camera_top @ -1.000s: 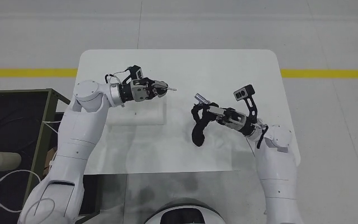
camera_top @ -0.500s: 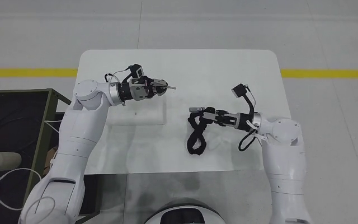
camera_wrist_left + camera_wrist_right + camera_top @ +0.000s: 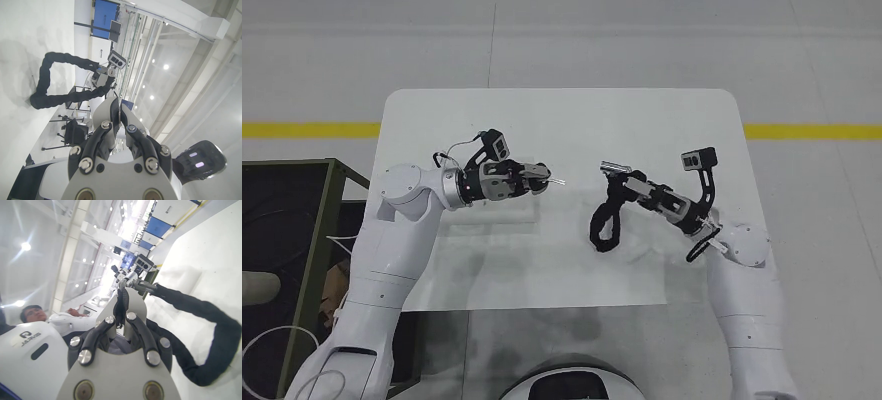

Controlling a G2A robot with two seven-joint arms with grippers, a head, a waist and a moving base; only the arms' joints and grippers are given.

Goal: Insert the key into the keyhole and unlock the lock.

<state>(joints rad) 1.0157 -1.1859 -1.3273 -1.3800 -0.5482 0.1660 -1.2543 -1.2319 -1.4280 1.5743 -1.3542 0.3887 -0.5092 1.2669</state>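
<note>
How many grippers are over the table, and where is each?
2. The left gripper, holding the key, is over the table's left half; the right gripper, holding the lock, is right of centre.

Burying most of the key (image 3: pixel 119 116) between the pads of the left gripper (image 3: pixel 119 105), leaving only a thin edge-on sliver showing. Reading too small from above for telling its teeth. Hiding the clamped part of the lock (image 3: pixel 189 306) behind the fingers of the right gripper (image 3: pixel 121 290); keeping the keyhole (image 3: pixel 111 71) tiny, its slot unreadable.
</note>
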